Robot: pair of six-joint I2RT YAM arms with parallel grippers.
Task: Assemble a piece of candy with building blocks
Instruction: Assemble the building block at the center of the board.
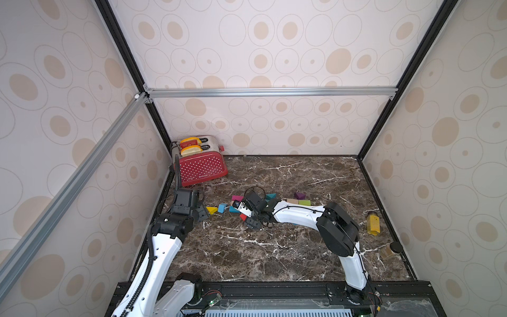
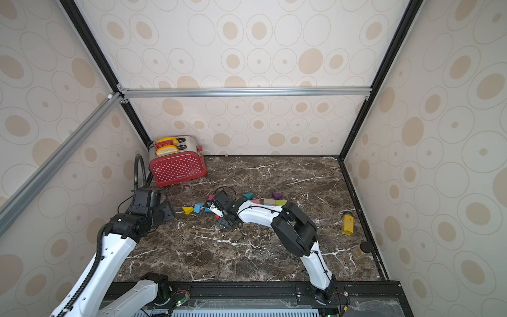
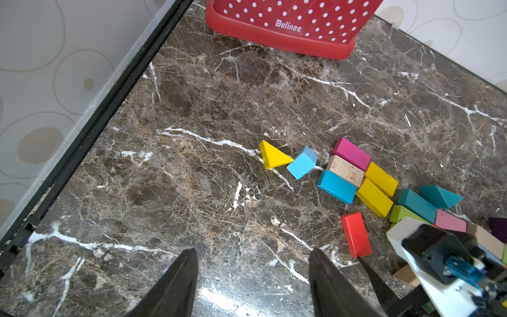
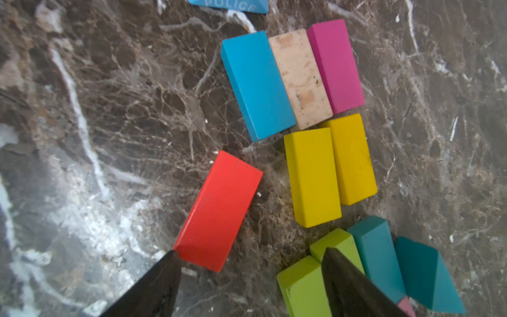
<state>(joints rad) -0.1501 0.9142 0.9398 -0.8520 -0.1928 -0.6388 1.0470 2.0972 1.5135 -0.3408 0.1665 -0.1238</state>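
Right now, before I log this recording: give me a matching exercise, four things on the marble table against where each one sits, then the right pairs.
Things
1. red brick
2. bare-wood brick
3. yellow wedge
4. toaster

Places
A. far corner of the table, by the wall
B. sandwiched between a blue brick and a magenta brick
C. lying apart from the others, one end by a finger of the right gripper
D. outermost on the left arm's side, beside a light-blue block

Pairs: 1-C, 2-B, 3-D, 4-A
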